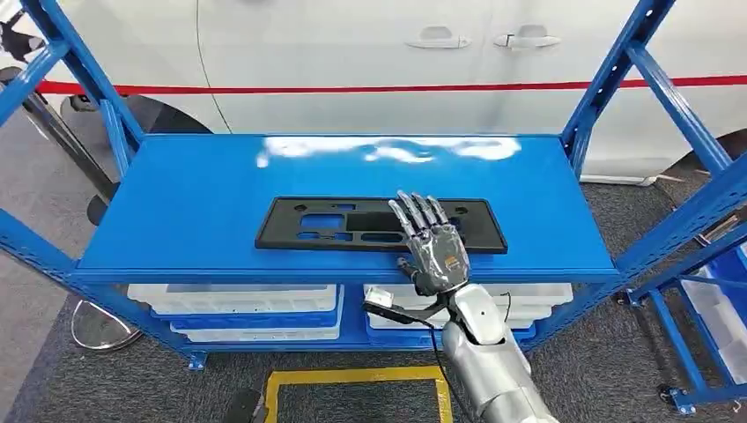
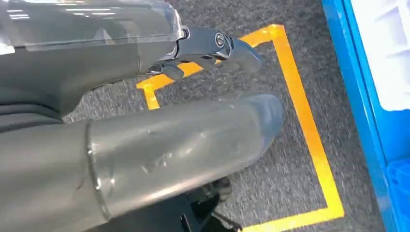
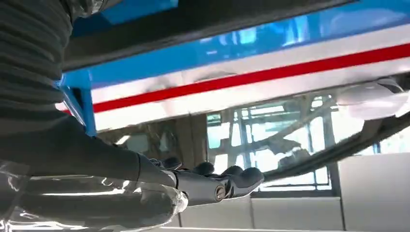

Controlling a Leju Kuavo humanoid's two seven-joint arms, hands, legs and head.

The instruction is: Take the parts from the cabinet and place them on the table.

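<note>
— One black part (image 1: 379, 225) lies flat on the blue shelf (image 1: 203, 189), long side parallel to the front edge and just behind it.

— And the right hand (image 1: 432, 247)?

— It comes in over that front edge, palm down, fingers straight and slightly spread, lying on the right half of the part. It grips nothing.

— Room around it?

— Bare blue surface runs behind the part to the back edge and off both ends toward the uprights (image 1: 617, 88).

— The left hand (image 2: 212, 48)?

— Hanging over grey carpet (image 2: 290, 183) with yellow floor tape (image 2: 309, 135) beside the rack's blue base; fingers partly curled, nothing in them.

— Below the shelf?

— White bins (image 1: 238, 308).
</note>
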